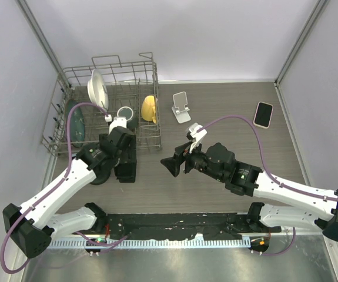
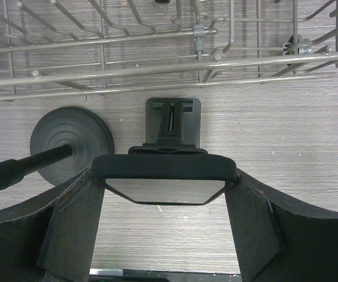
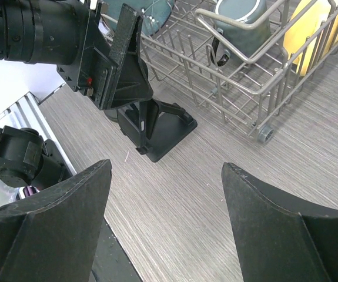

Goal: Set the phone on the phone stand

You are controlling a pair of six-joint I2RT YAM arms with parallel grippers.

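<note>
The top camera looks steeply down from over the near edge, holding the whole grey wood-grain worktop. The left wrist camera hangs close above it, facing the far edge; the right wrist one sits higher, facing the far-left corner. All share the grey wire dish rack and black plastic folding stand

From above, left claw partly hides the black stand — wrist views crop the rack.

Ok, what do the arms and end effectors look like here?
The left arm and right arm have white links with black joints; a purple cable loops along each. The right end effector is matte black with two broad wedge-shaped fingers; the left end effector matches.
</note>
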